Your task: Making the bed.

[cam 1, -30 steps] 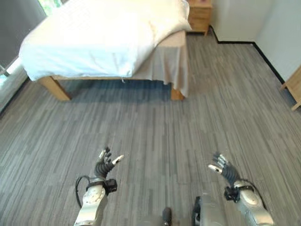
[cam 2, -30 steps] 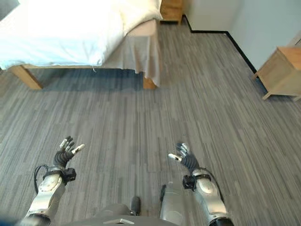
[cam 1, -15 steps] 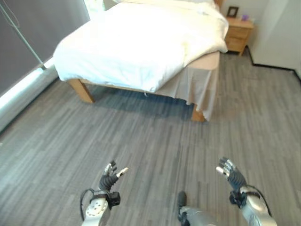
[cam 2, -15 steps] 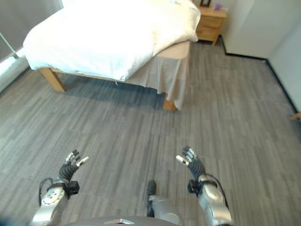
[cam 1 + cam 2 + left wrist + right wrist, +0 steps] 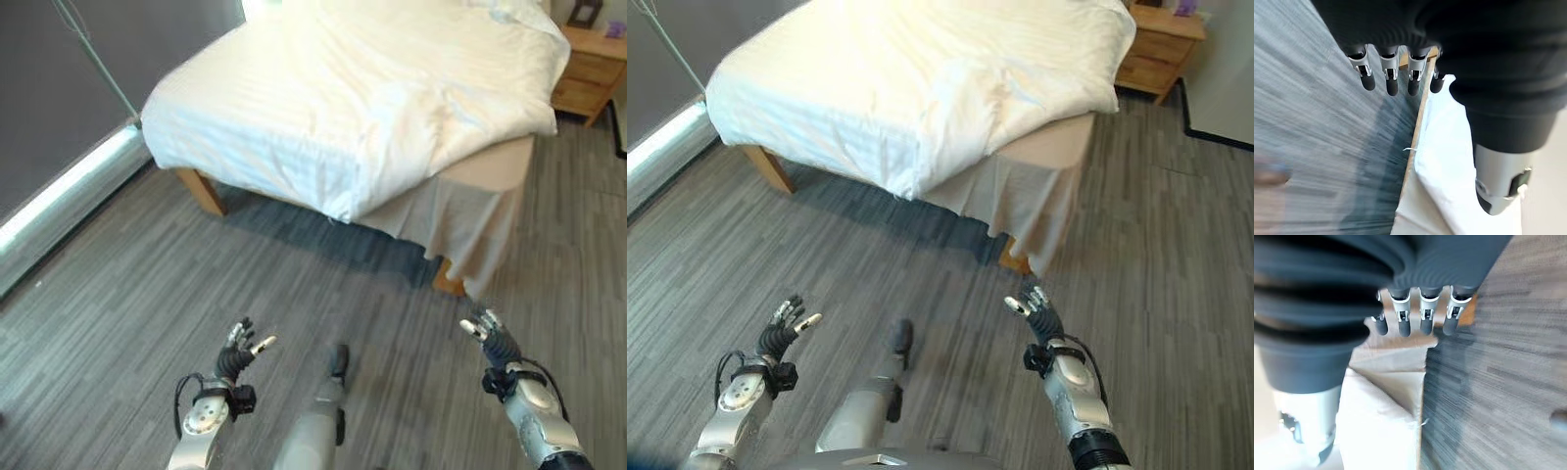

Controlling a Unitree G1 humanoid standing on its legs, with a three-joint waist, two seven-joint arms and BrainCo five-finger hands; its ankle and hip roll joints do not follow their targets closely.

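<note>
Closer now, the bed (image 5: 392,108) with rumpled white duvet (image 5: 921,88) stands ahead, well apart from left hand (image 5: 238,354) and right hand (image 5: 493,340), both empty, fingers relaxed, above the floor (image 5: 118,294).

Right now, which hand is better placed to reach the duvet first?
Right, probably. The right hand hovers open just below the bed's near corner where the beige sheet hangs down; the left hand is open too, over bare floor farther back.
</note>
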